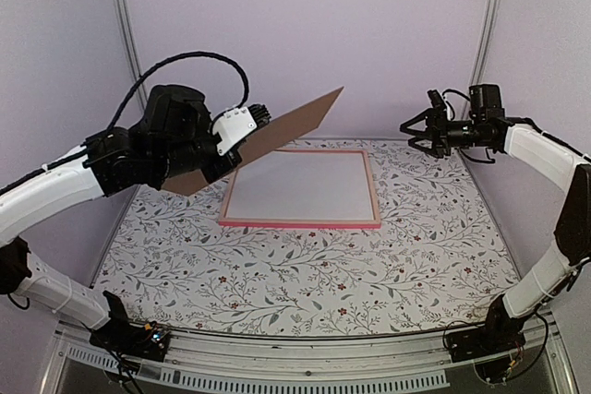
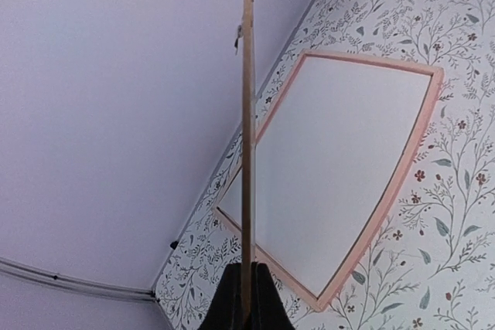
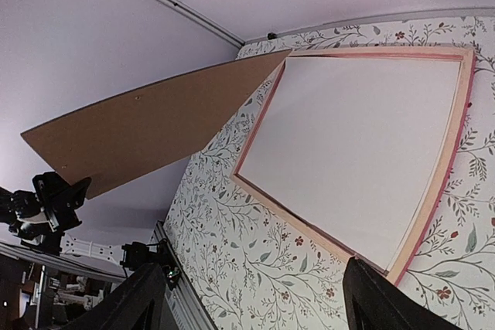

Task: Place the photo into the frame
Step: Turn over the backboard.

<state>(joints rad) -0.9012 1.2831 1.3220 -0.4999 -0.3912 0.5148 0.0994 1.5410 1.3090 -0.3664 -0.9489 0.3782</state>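
Frame (image 1: 300, 223) is lying flat on the floral table (image 1: 277, 274), toward the rear centre, with a white sheet (image 1: 300, 185) filling its opening. Can't tell whether that sheet is the photo lying face down. Left gripper (image 2: 247, 303) is clamping the brown backing board (image 1: 291, 126) by its edge, fingers fully closed on it, holding it tilted in the air over the frame's left rear corner. Right gripper (image 1: 409, 133) is hovering off the frame's right rear corner, jaws spread wide, gripping nothing.
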